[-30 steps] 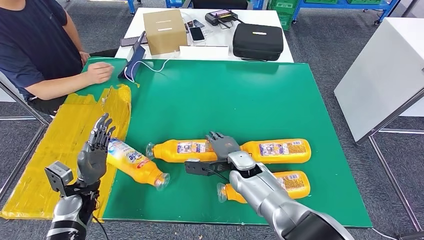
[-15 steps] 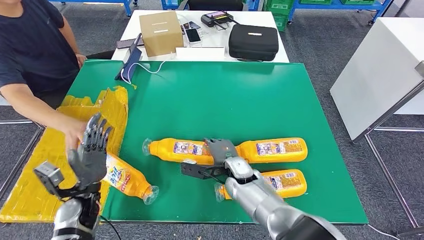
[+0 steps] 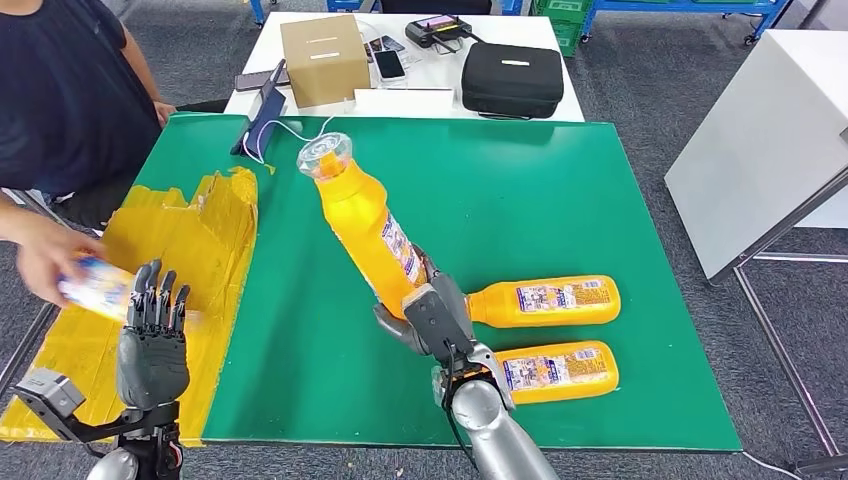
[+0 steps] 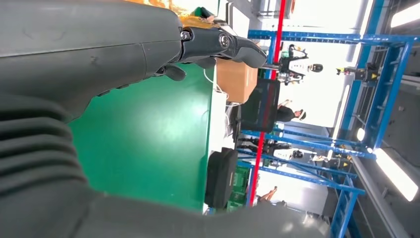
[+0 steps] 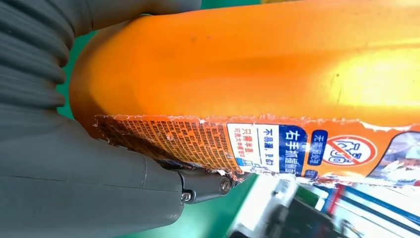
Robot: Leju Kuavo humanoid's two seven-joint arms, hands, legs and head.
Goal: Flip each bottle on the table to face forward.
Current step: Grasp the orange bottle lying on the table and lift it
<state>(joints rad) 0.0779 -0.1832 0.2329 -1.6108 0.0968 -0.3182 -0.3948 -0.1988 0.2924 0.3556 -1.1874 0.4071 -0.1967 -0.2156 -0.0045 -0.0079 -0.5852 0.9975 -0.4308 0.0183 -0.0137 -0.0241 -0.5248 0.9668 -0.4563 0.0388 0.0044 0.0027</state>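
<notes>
My right hand (image 3: pixel 432 318) grips an orange bottle (image 3: pixel 372 222) by its lower end and holds it lifted off the green mat (image 3: pixel 500 190), tilted, with its clear cap (image 3: pixel 325 155) up and away from me. Up close, the right wrist view has that orange bottle (image 5: pixel 257 69) with its torn label against my fingers (image 5: pixel 148 183). Two more orange bottles (image 3: pixel 545 300) (image 3: pixel 558 368) lie on their sides to the right, labels up. My left hand (image 3: pixel 152 338) stands with fingers apart over the yellow patch, holding nothing; its fingers (image 4: pixel 218 43) appear in the left wrist view.
At the far left a person's hand (image 3: pixel 40 262) holds a blurred bottle (image 3: pixel 95 283) over the yellow taped patch (image 3: pixel 190 240). Behind the mat a white table carries a cardboard box (image 3: pixel 322 45), phones and a black case (image 3: pixel 515 78). Another white table (image 3: pixel 760 140) stands to the right.
My right hand has closed on the middle bottle and raised it off the mat, neck upward. The person has taken the left bottle away from beside my left hand, which has dropped lower.
</notes>
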